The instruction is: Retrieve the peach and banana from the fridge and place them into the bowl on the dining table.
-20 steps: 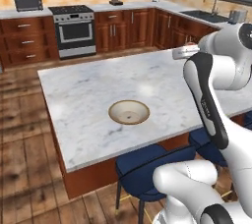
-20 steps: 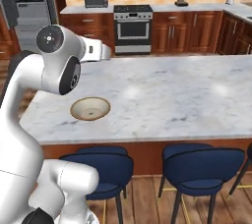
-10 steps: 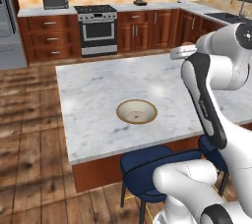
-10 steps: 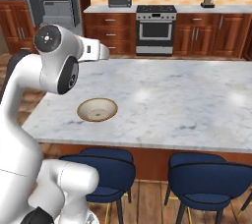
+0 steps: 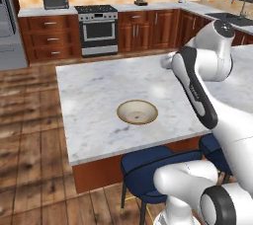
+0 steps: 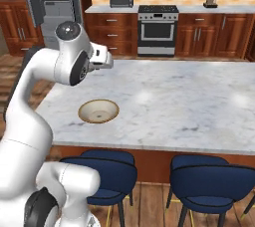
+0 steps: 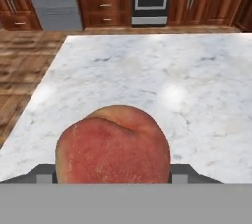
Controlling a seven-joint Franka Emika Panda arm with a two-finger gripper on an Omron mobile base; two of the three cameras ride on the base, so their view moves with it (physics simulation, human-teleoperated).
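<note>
Base rolled rightward, gripper (image 7: 113, 173) clamped on round, red-blushed peach (image 7: 113, 144), over veined marble dining table (image 7: 197, 80).

Honestly there's nothing to read here, no text, labels, brand names, numbers or signs anywhere I can make out. The appliances along the back wall are too small and blurry to show any lettering, and the table top is just plain marbled stone.
</note>
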